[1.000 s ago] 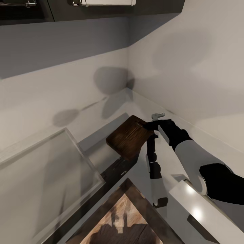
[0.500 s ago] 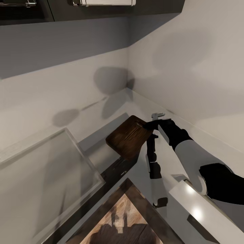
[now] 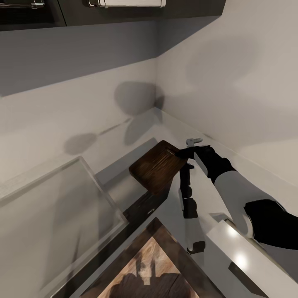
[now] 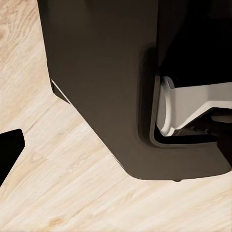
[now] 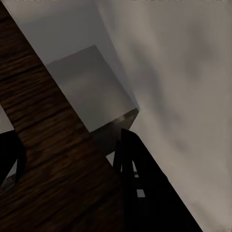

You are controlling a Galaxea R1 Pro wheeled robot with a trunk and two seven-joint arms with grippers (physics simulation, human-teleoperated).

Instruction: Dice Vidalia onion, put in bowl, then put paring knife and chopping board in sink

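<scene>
The dark brown chopping board point(image 3: 156, 170) hangs tilted in the air above the glossy grey countertop point(image 3: 136, 131), near the wall corner. My right gripper point(image 3: 183, 155) is shut on the board's right-hand edge. In the right wrist view the board's grain point(image 5: 53, 159) runs between the two black fingers point(image 5: 140, 186). My left gripper point(image 4: 72, 162) hangs low beside my dark base over the wooden floor. One black fingertip point(image 4: 10, 152) sits far to the side with nothing held. Onion, knife and bowl are out of view.
A pale, see-through rectangular shape point(image 3: 62, 215) lies left of the board. Walls meet in a corner point(image 3: 156, 99) behind it, with dark upper cabinets point(image 3: 124, 8) overhead. Wooden floor point(image 3: 145, 265) shows below the counter edge. A glossy white surface point(image 3: 248, 265) sits at the lower right.
</scene>
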